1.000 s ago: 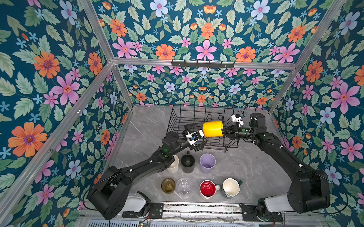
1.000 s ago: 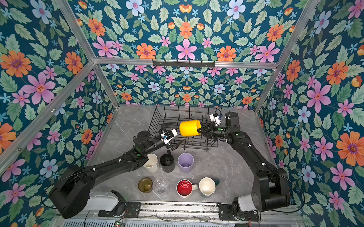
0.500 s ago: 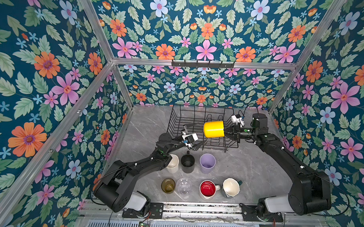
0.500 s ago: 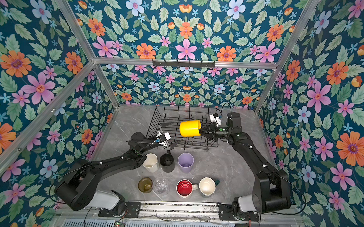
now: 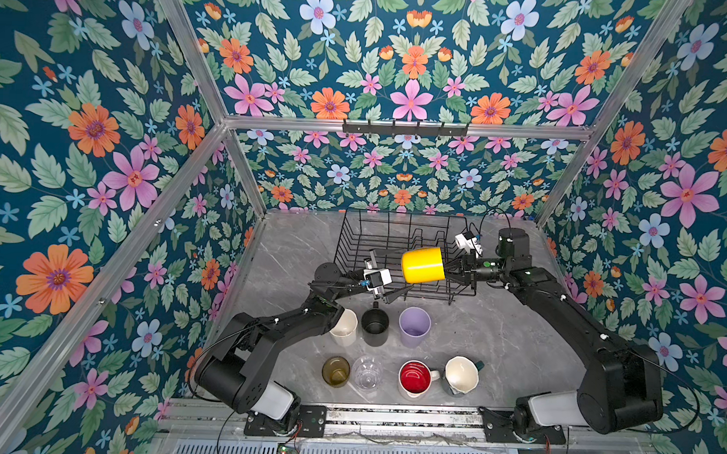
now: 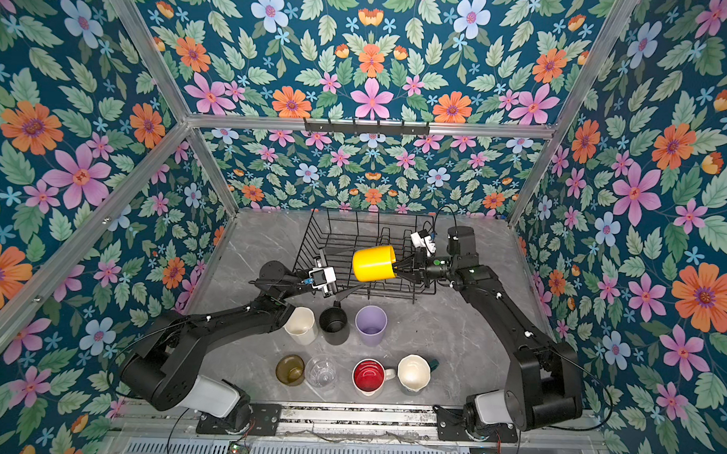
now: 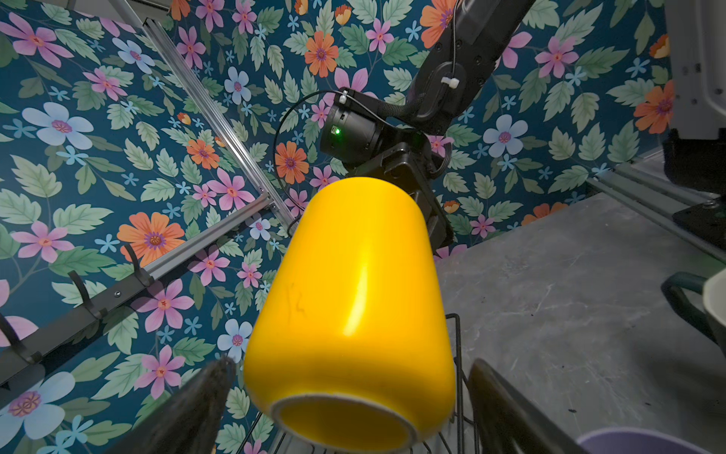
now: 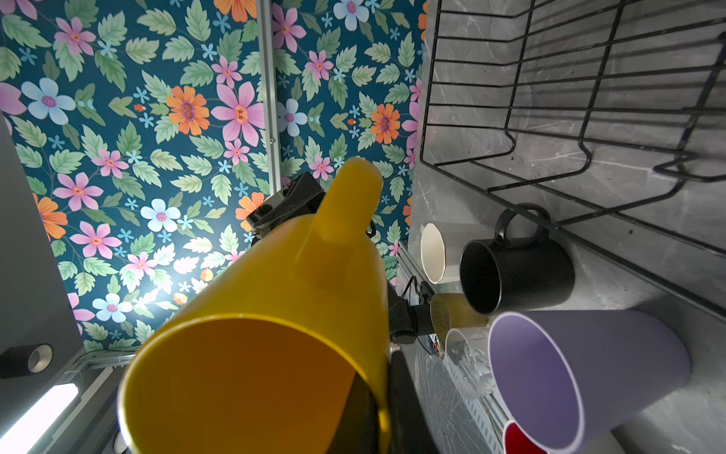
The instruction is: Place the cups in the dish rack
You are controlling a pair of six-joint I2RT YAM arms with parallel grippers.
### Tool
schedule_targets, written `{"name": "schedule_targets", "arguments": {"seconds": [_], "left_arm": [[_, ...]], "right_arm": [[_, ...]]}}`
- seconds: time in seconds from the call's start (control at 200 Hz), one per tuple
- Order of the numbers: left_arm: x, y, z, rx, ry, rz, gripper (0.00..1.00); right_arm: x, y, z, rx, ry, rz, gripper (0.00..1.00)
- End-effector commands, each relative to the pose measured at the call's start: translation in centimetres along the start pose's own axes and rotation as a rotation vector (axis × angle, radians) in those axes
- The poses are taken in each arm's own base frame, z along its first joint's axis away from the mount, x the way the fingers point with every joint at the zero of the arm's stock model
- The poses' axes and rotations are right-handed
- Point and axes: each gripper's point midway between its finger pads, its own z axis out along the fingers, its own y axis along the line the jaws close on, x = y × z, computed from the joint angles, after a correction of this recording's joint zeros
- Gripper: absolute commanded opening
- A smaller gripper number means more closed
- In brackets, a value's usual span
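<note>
**A:** Containers first. What is listed?

**B:** Item one: dish rack (image 5: pixel 348 244), black wire, one, at the far middle of the grey marble table (image 5: pixel 516 325). Inside it only its own bare wire shows.

**A:** And the cups?

**B:** Eight in all. Item two: yellow mug (image 5: pixel 422 265), one, on its side in the air over the rack's near right part. Its base is to the left and its mouth to the right, and the inside is bare.

**A:** Held by what?

**B:** The right gripper (image 5: pixel 448 269) is closed on the mug's rim. The right wrist view shows one finger inside the mouth and one outside the wall. The left gripper (image 5: pixel 391 274) is just left of the mug's base, over the rack's near edge. Its jaws are spread wide and hold nothing. Whether a finger brushes the mug I cannot tell.

**A:** The rest?

**B:** Seven cups stand upright on the table, mouths up, on the near side of the rack, in two rows.
- **Far row, left to right:** cream cup (image 5: pixel 345 328), partly under the left arm (image 5: pixel 292 321); black mug (image 5: pixel 375 326); lilac tumbler (image 5: pixel 414 326).
- **Near row, left to right:** olive-amber glass (image 5: pixel 336 372); clear glass (image 5: pixel 367 373); white mug (image 5: pixel 415 377) with red inside; teal mug (image 5: pixel 460 375) with cream inside.

Each shows only its own bottom.

**A:** Tally?

**B:** One rack. Eight cups, one held and seven standing; two of them are glasses and one is a tumbler. Two grippers.
</note>
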Motion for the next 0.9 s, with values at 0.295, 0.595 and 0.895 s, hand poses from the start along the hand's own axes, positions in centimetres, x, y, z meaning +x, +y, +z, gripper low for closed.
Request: {"name": "schedule_targets", "arguments": {"seconds": [0.295,0.595,0.895], "left_arm": [[-1.2,-0.6,0.1,0.077,-0.067,-0.023,0.89],[-1.3,-0.7,0.0,0.096,-0.08,-0.035,0.87],[-1.4,-0.8,0.1,0.112,-0.093,-0.041,0.86]], "right_arm": [[0.7,1.3,2.4,-0.07,0.084,-0.044,0.0],[0.7,1.1,3.1,-0.076,0.1,-0.029,0.0],[1.1,1.1,3.9,-0.082,0.126,-0.027,0.0]]}}
